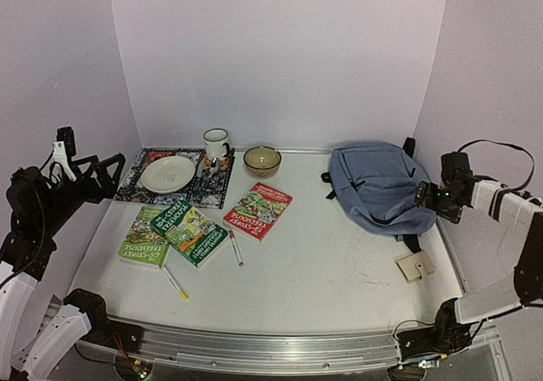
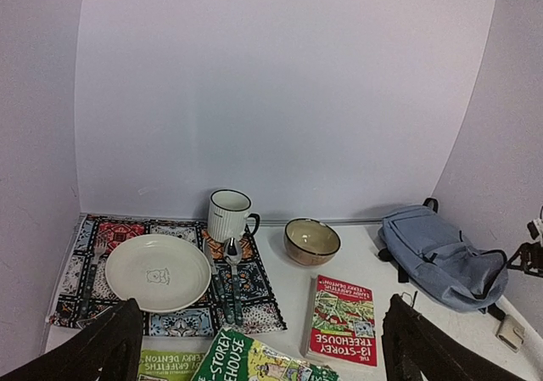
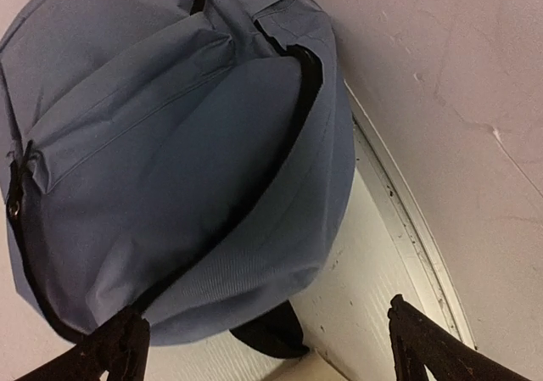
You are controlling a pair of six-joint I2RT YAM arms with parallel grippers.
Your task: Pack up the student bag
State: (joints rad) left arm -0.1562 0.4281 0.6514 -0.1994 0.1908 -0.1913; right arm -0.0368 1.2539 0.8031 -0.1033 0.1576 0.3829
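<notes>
The grey-blue student bag point(image 1: 377, 186) lies flat at the right of the table, front pocket up. It fills the right wrist view point(image 3: 170, 143) and shows at the right of the left wrist view point(image 2: 433, 258). My right gripper point(image 1: 430, 197) is open and empty, hovering over the bag's right edge, its fingers either side of the bag's rim point(image 3: 271, 347). My left gripper point(image 1: 100, 174) is open and empty, raised at the far left, facing the table point(image 2: 263, 351). A red book point(image 1: 259, 210), two green books point(image 1: 188, 228) and two pens point(image 1: 236, 248) lie left of centre.
A patterned placemat point(image 1: 136, 190) at the back left holds a plate point(image 1: 168, 174), cutlery and a mug point(image 1: 215, 143). A brown bowl point(image 1: 262, 160) stands beside it. A small beige card point(image 1: 414, 266) lies near the bag's black strap. Walls close in on three sides.
</notes>
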